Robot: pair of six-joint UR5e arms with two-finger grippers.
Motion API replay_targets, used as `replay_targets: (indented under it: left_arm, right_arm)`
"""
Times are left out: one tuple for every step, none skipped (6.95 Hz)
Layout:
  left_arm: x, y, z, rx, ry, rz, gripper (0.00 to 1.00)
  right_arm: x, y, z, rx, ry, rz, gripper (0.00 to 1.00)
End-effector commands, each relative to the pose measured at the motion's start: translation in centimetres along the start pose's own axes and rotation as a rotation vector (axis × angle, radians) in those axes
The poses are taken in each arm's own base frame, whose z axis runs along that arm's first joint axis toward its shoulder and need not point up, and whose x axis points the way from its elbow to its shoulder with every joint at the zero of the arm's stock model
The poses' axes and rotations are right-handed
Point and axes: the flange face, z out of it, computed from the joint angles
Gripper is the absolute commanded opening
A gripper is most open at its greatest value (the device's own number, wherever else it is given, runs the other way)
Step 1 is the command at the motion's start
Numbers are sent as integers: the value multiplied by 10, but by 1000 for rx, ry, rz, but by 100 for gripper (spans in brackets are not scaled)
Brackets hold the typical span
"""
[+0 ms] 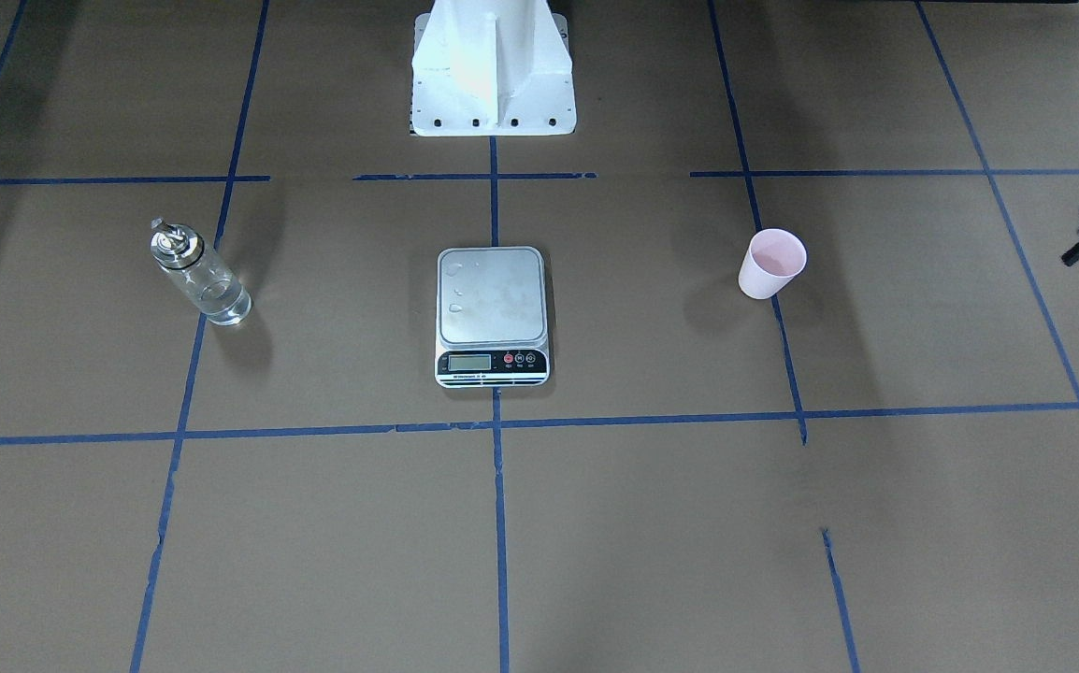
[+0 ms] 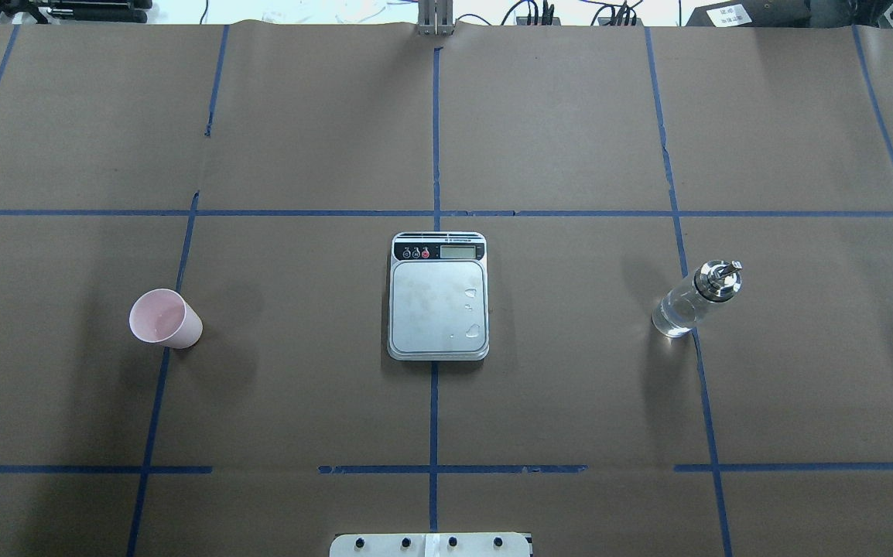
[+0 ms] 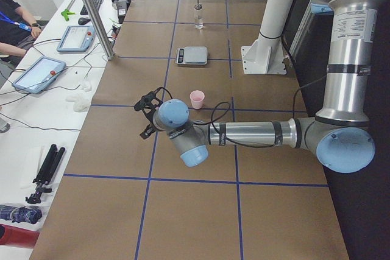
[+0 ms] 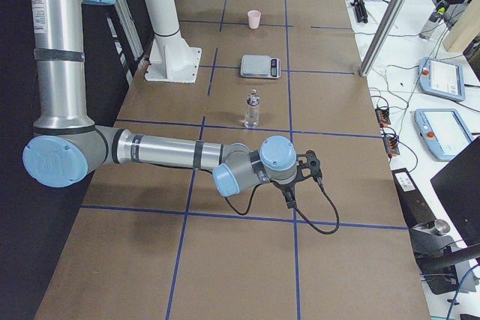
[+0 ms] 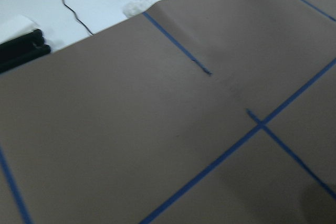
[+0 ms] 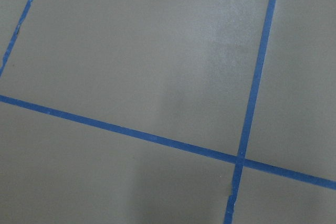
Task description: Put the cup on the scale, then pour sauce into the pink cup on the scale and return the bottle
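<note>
Brown paper-covered table (image 2: 570, 116) with blue tape grid (image 2: 570, 213), white side bench (image 3: 24, 144) with 2 tablets (image 3: 36, 72)

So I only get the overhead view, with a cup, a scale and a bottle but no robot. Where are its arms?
Observer: The left side view shows the left end effector reaching out over the table, on the camera's side of the cup and apart from it.
Visitor: And the other one?
Observer: In the right side view, the right end effector hangs on the camera's side of the bottle, also apart from it.
Visitor: Is anyone around?
Observer: Yes, a person sits at the white desk beside the table.
</note>
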Motion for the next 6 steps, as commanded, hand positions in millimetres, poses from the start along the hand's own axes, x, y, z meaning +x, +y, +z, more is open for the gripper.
replay_targets:
  left_arm:
    - [88,12,39,-8,-15,-136,100]
    - [131,9,68,-37,-79,-245,100]
    - [177,3,100,-93,-234,-329,100]
    - [211,-4,121,-167,-299,-413,98]
    - [223,3,136,-203,-302,-452,87]
    - [222,7,140,-213,-306,-460,75]
  right_arm:
    - [1,2,1,0,1,0,100]
    - [1,2,1,0,1,0,100]
    - [1,2,1,-1,2,-1,100]
    - [1,2,1,-1,2,-2,100]
    - [1,2,1,1,4,-5,100]
    - [1,2,1,1,4,-4,100]
